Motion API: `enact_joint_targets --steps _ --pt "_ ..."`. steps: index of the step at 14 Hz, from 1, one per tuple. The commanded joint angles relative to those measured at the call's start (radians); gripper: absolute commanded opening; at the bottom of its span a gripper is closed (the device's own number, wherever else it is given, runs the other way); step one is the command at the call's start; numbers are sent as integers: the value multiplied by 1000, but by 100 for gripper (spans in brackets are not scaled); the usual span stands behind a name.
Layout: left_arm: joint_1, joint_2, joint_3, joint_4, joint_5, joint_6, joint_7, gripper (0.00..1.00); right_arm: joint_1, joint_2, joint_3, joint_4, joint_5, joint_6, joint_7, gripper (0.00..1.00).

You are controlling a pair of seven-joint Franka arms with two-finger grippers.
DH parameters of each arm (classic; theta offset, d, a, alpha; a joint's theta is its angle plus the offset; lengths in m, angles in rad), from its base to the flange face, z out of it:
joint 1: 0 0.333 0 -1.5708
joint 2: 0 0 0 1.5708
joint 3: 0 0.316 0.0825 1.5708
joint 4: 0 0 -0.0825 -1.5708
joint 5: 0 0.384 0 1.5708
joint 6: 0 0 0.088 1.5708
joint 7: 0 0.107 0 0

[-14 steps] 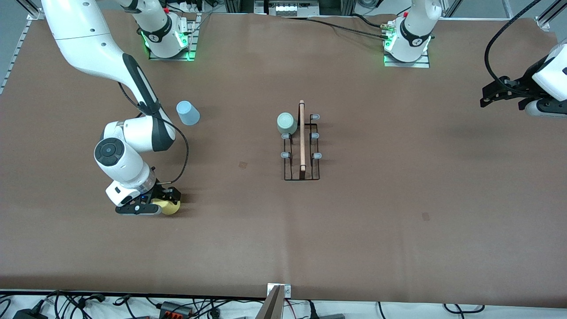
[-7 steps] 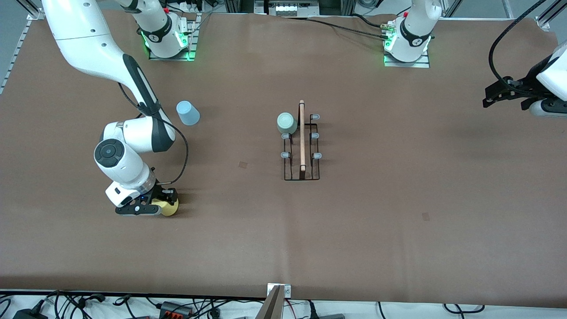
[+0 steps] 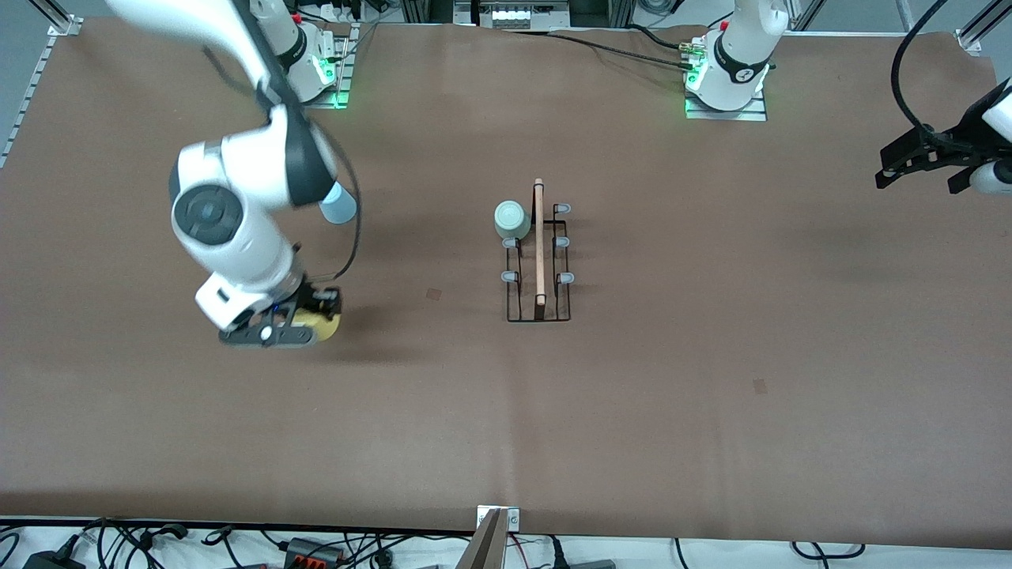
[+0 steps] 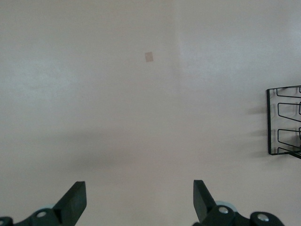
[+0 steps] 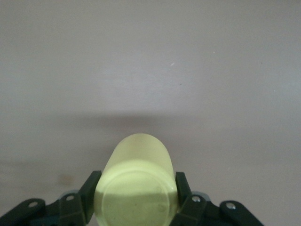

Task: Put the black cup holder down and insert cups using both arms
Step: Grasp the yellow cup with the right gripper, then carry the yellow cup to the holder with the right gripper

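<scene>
Gripping the yellow cup [image 3: 320, 324] between pressed fingers, the right gripper [image 3: 291, 322] hangs above the brown table [image 3: 711, 411] toward the right arm's end. Farther from the front camera, mid-table, stands the black cup holder [image 3: 538, 269] with its wooden rod handle [image 3: 539, 241]; a pale green cup [image 3: 511, 220] sits upturned on one of its farthest prongs. The light blue cup [image 3: 340, 207] peeks out beside the right arm's wrist. The left gripper [image 4: 139, 203] waits, fingers spread, over the left arm's table end.
</scene>
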Motion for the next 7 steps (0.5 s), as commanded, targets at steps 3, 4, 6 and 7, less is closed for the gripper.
enact_joint_targets --steps 3,4,6,7 --pt "-2 15 -5 32 10 -20 2 100 213 77 -55 152 44 -4 311 9" --pt "-4 15 -3 32 10 -20 4 100 249 111 -55 186 46 28 358 9" --pt "-2 15 -3 32 10 -20 4 100 294 157 -58 225 52 59 432 9" --pt "-2 15 -3 32 10 -20 4 100 311 171 -56 225 54 73 440 10"
